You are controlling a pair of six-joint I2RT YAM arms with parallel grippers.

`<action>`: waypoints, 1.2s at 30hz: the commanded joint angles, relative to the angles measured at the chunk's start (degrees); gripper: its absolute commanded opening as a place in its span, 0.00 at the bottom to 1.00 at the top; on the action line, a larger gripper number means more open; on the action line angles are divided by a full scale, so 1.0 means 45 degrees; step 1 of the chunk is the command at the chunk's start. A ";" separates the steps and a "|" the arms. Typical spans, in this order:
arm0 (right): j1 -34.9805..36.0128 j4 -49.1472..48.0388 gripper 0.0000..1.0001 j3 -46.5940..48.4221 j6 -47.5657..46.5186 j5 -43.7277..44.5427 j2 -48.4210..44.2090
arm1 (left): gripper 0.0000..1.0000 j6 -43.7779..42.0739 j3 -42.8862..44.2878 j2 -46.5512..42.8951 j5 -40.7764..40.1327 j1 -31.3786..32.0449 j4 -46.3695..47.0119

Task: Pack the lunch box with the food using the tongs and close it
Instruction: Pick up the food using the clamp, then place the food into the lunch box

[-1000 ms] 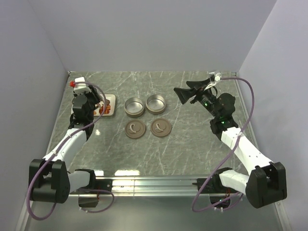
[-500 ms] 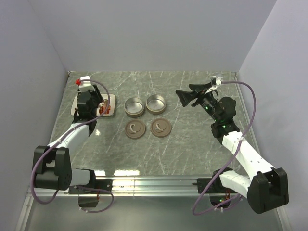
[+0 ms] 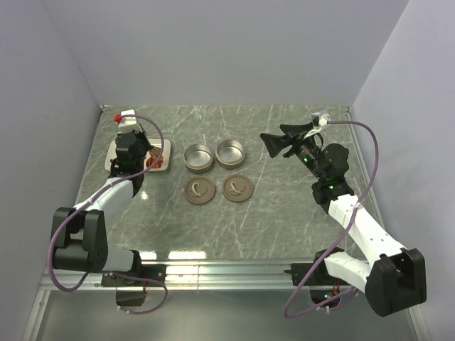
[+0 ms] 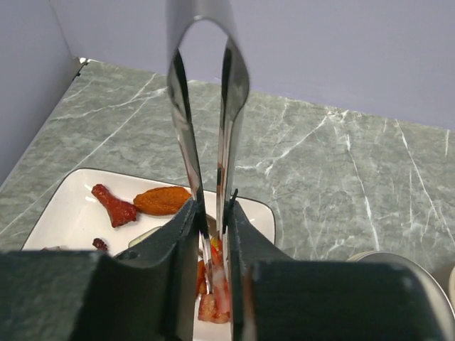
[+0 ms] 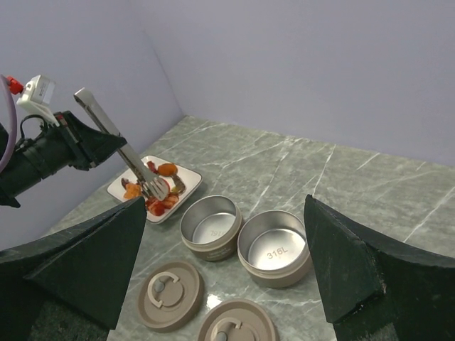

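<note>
My left gripper (image 4: 212, 234) is shut on the metal tongs (image 4: 206, 106), squeezing their arms nearly together. The tongs' tips pinch a red-brown piece of food (image 4: 215, 298) just over the white plate (image 4: 71, 206). More food lies on the plate: an orange piece (image 4: 162, 201) and a red piece (image 4: 114, 207). The lunch box is two open round tins (image 3: 199, 158) (image 3: 230, 153), with both lids (image 3: 200, 190) (image 3: 237, 188) flat in front. My right gripper (image 3: 274, 138) hovers open and holds nothing, to the right of the tins. From the right wrist I see the tongs (image 5: 117, 145) over the plate (image 5: 186, 175).
The left side wall stands close to the plate (image 3: 162, 145). Both tins (image 5: 211, 227) (image 5: 276, 247) show bare steel bottoms. The lids (image 5: 170, 295) (image 5: 234, 327) lie handle-up near the tins. The left arm's cable loops above its wrist.
My left gripper has squeezed the tongs tighter, and its wrist has moved lower over the plate. The right arm has shifted only slightly.
</note>
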State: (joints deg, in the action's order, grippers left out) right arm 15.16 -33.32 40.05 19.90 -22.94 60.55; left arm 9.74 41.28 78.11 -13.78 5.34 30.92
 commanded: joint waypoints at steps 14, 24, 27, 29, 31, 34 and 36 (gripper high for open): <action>0.0089 -0.0134 0.98 -0.0072 -0.0301 0.0488 -0.0195 | 0.16 -0.0015 0.0885 -0.1829 0.0503 0.1018 -0.0620; 0.0089 -0.0193 0.98 -0.0638 -0.0184 0.0761 -0.0741 | 0.16 -0.0074 0.1608 -0.2240 0.1382 0.2346 -0.1030; 0.0069 -0.0154 0.98 -0.0892 -0.0165 0.0917 -0.0995 | 0.16 -0.0035 0.1706 -0.2181 0.1773 0.2620 -0.1011; 0.0069 -0.0057 0.98 -0.1048 -0.0165 0.0976 -0.1132 | 0.16 -0.0016 0.1726 -0.2045 0.1909 0.2718 -0.0953; 0.0089 0.0002 0.98 -0.1127 -0.0145 0.1054 -0.1249 | 0.17 -0.0015 0.1784 -0.1850 0.2008 0.2855 -0.0894; 0.0069 0.0275 0.98 -0.1283 -0.0223 0.1269 -0.1542 | 0.16 0.0062 0.1843 -0.1558 0.2241 0.2953 -0.0679; 0.0069 0.0451 0.98 -0.1420 -0.0262 0.1444 -0.1834 | 0.17 0.0082 0.1979 -0.1362 0.2320 0.3050 -0.0543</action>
State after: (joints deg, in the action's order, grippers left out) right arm 15.18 -31.44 34.39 19.59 -18.35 54.81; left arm 9.87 46.89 71.00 -5.58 18.44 24.88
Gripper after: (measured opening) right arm 0.982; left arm 0.215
